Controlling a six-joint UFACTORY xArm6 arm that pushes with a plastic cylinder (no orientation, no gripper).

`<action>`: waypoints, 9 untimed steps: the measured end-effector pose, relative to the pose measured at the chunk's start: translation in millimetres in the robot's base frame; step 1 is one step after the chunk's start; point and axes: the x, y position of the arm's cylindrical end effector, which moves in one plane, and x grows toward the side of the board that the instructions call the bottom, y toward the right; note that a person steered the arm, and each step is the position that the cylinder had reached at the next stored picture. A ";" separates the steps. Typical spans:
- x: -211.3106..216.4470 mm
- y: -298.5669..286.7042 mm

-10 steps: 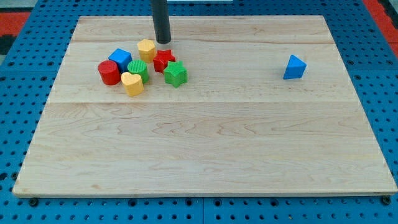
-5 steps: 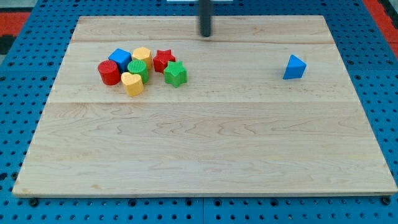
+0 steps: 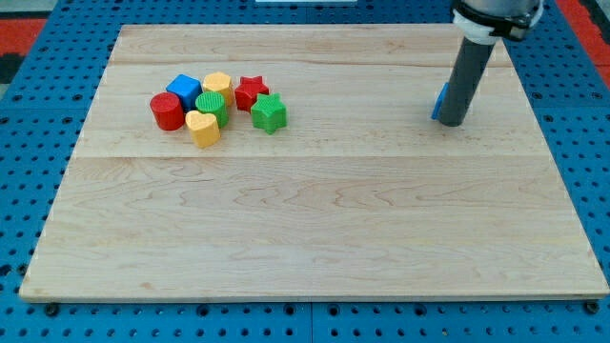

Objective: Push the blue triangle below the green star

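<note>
One block matters here, the blue triangle (image 3: 438,102), and it is almost wholly hidden: only a thin blue sliver shows at the view's left edge of the dark rod, near the view's right side of the tabletop (image 3: 315,229). My tip (image 3: 452,123) stands right over or against that block, on its right or near side as far as I can judge; whether it touches cannot be told. There are no fingers on this rig, so nothing is released or grasped, only a plain rod that pushes. The step in hand looks like the approach and first contact, with the push itself not yet done, since the triangle lies well apart from the green star (image 3: 269,112). The next move calls for a long slide toward the view's left and somewhat toward the bottom, ending just under the star without disturbing it. The star sits at the right edge of a tight cluster: red star (image 3: 251,91), yellow hexagon-like block (image 3: 218,84), blue cube (image 3: 185,91), green ribbed cylinder (image 3: 213,106), red cylinder (image 3: 167,111) and yellow heart-shaped block (image 3: 202,127). The blocks look matt and painted, the tabletop pale planked wood with fine grain.
</note>
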 end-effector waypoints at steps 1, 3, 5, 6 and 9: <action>-21.3 49.8; -37.4 27.8; -57.1 -22.1; 8.6 -54.1; -10.6 11.1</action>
